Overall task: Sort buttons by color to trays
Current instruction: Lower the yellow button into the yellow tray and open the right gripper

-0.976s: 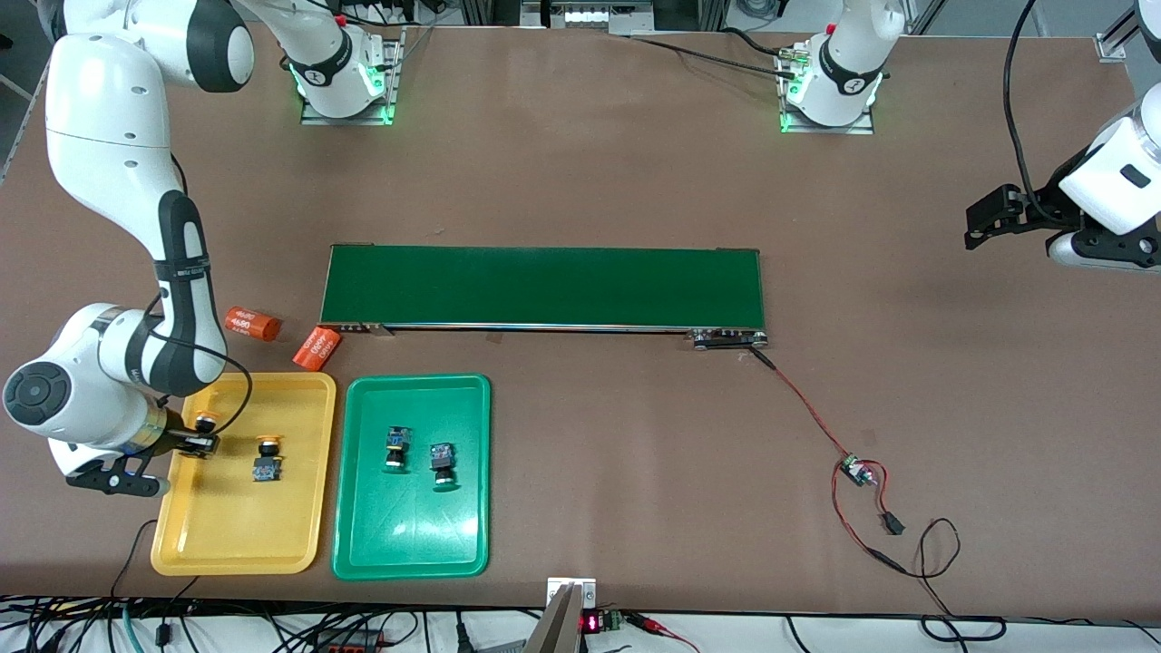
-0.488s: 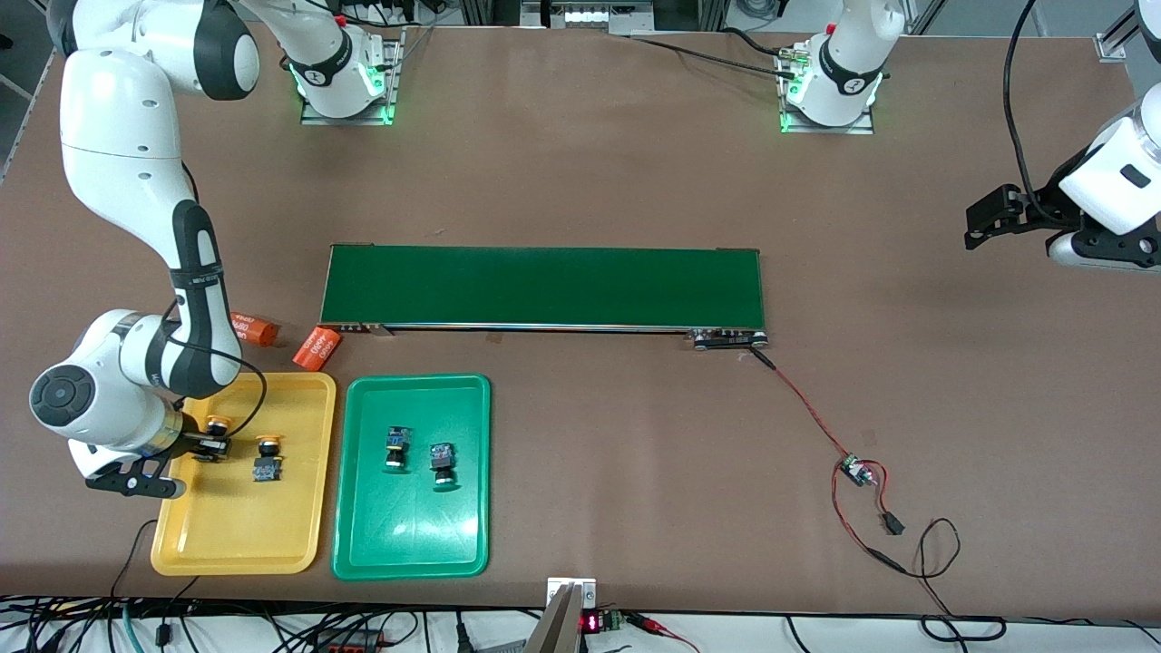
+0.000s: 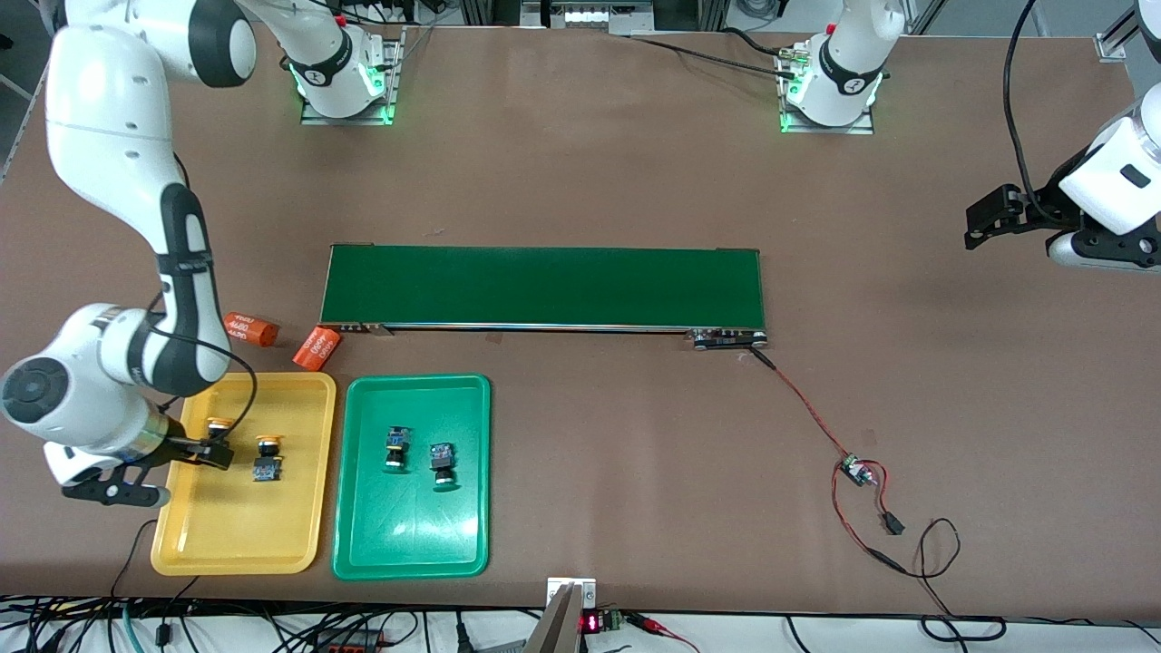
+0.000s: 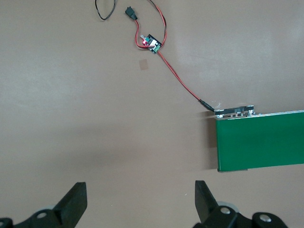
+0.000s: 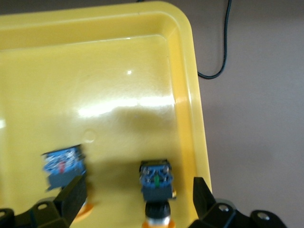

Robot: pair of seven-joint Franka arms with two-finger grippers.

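The broad brown desk (image 3: 590, 181) carries the long dark-green conveyor belt (image 3: 542, 286) across its middle. Nearer the front camera, at the right arm's end, lie the two shallow plastic trays side by side — the yellow tray (image 3: 231, 535), and the green tray (image 3: 413, 544) just beside it toward the left arm's end.

The right claw (image 3: 218, 451) sits low over the yellow tray, its fingers spread wide and gripping nothing; the right wrist view shows one yellow-capped button (image 5: 156, 183) lying in the tray between the open fingers and not touched by them, close to the tray's wall. The second yellow-capped button (image 3: 267, 458) lies in the same tray, just beside the first, toward the green tray. Two green-capped buttons (image 3: 396, 448) (image 3: 442, 465) lie close together in the green tray.

The left claw (image 3: 984, 222) waits over bare desk at the left arm's end, fingers wide apart, holding nothing.

Two orange cylinders with white print (image 3: 251, 326) (image 3: 317, 348) lie on the desk between the yellow tray and the belt's end — and a small circuit board on a red wire (image 3: 854, 471) lies toward the left arm's end.
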